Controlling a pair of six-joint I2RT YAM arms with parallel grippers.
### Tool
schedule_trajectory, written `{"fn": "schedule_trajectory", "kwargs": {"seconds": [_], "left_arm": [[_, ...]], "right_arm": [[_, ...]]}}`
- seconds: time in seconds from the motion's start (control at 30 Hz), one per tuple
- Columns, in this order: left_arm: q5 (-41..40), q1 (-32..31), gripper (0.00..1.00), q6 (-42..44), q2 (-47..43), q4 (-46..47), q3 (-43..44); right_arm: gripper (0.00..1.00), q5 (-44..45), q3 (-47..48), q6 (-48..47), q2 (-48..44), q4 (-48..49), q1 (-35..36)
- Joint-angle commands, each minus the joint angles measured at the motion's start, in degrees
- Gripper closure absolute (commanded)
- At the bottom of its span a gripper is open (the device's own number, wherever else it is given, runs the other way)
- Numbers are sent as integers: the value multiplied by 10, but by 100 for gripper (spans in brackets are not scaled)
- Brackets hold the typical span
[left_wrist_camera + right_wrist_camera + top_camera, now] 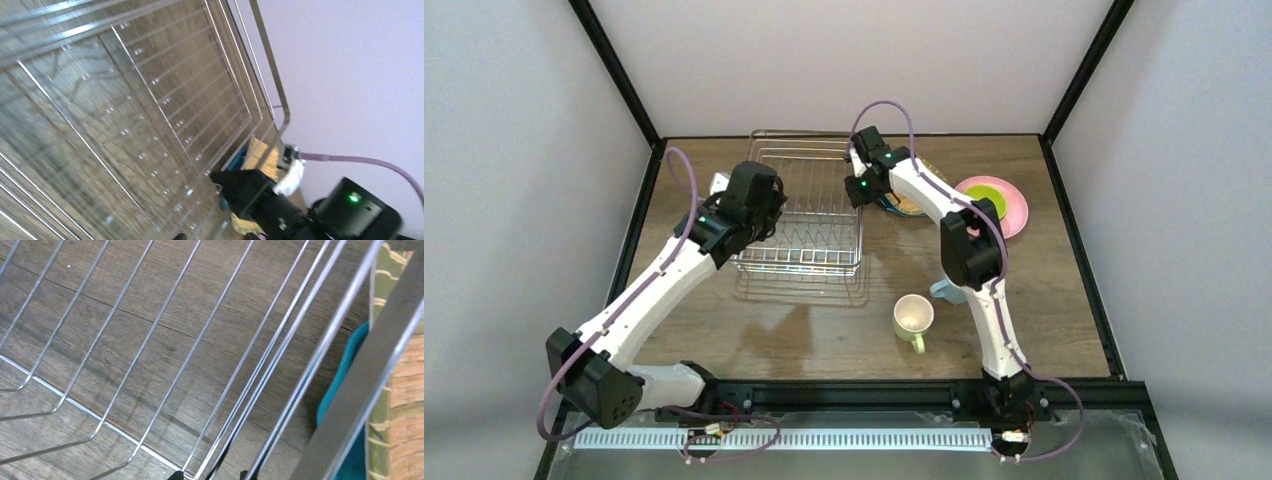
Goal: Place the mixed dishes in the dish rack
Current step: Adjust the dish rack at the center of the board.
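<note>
Dish rack (pixel 809 262) edges flanked by left end effector (pixel 769 213) and right end effector (pixel 861 195); openness indiscernible.

2 white arms (pixel 659 285), black joints (pixel 971 250), looping purple cables (pixel 682 170), green lights (pixel 865 183)

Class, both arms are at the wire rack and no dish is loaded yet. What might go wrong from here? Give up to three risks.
1. The left gripper and right gripper sit close against the rack; a finger may snag a wire and drag it.
2. The teal plate and tan plate lie right beside the rack's side, so their edges may be awkward to grip.
3. The right arm's elbow hangs over the blue mug and might knock it.
</note>
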Motion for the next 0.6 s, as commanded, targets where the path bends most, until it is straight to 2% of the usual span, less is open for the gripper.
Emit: {"fn": "schedule_trajectory", "kwargs": {"seconds": [0.0,0.27,0.43,0.47,0.57], "left_arm": [[-74,3,32,99,-6,-40,6],[-124,4,32,137,-27,-70,-4],[-129,4,32,136,-43,-75,-19],[-129,4,32,135,-45,-74,-23],[-125,4,32,136,-49,-71,-28]], "right_arm": [[40,25,-36,-15,-17,-15,6],[54,45,-85,-23,-61,-13,7],[55,46,-118,-27,-89,-10,7],[53,47,-122,-28,-93,-10,7],[31,46,-128,-27,-106,-10,7]]}}
